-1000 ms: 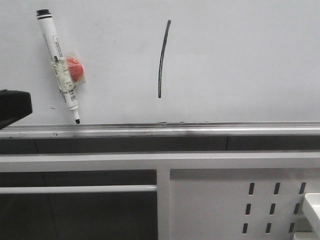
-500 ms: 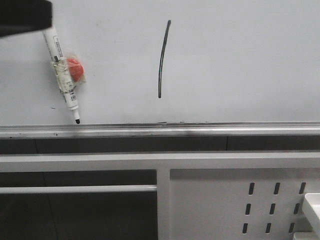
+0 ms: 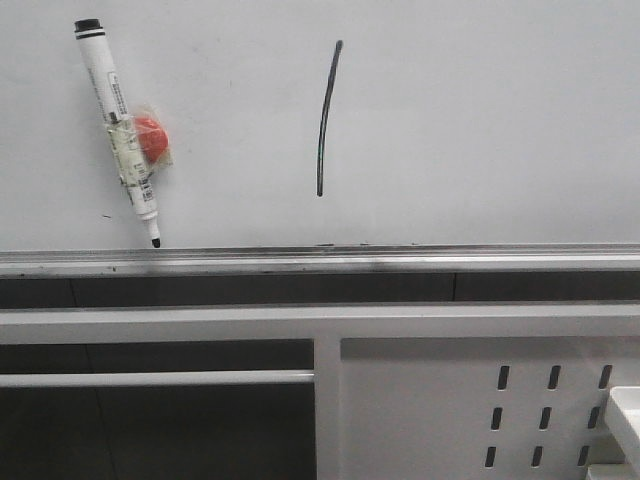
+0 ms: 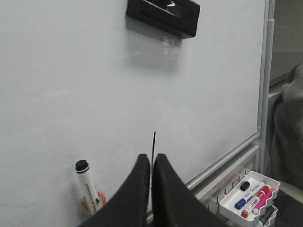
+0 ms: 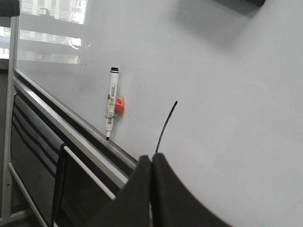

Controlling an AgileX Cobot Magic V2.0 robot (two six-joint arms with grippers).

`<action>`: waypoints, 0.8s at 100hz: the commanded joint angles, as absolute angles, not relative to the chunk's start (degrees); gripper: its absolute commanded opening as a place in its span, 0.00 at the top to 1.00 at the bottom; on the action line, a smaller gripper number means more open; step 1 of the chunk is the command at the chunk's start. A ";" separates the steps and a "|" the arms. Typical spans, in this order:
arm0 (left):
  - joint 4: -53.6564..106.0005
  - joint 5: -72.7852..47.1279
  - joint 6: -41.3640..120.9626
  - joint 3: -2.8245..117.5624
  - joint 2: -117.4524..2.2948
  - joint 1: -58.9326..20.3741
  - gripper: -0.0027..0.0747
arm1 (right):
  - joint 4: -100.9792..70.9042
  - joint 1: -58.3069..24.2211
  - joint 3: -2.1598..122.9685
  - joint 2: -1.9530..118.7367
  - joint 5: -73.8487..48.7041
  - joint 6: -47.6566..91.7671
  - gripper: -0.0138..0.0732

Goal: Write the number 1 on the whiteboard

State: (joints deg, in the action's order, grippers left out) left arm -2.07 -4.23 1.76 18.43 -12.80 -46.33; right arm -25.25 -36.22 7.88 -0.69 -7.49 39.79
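The number 1 (image 3: 322,118) is a thin black, slightly curved stroke in the middle of the whiteboard (image 3: 480,120). A white marker pen (image 3: 120,130) with its black tip down hangs on the board at the left, held by tape and a red magnet (image 3: 150,138). Neither gripper shows in the front view. In the left wrist view my left gripper (image 4: 151,157) is shut and empty, off the board, with the stroke (image 4: 153,142) behind it. In the right wrist view my right gripper (image 5: 151,157) is shut and empty, just below the stroke (image 5: 165,125).
The board's silver lower rail (image 3: 400,262) is smudged with ink. Below it is a white perforated panel (image 3: 450,400). A black eraser (image 4: 163,16) sticks high on the board. A white tray (image 4: 248,198) with several coloured markers hangs at the lower right.
A dark arm part at the left edge of the front view rose past the marker's top and left the view. The pen and stroke have not moved.
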 commanded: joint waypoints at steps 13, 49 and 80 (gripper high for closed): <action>-7.12 -2.27 1.74 20.04 -12.35 -46.33 0.99 | -25.72 -35.83 9.22 -1.39 -3.01 39.82 0.92; -1.16 -1.55 1.74 12.34 -4.10 -22.34 0.99 | -25.72 -35.83 9.22 -1.39 -3.05 39.82 0.92; 1.69 0.00 1.65 3.84 1.57 -9.84 0.99 | -25.72 -35.83 9.22 -1.29 -3.48 39.82 0.92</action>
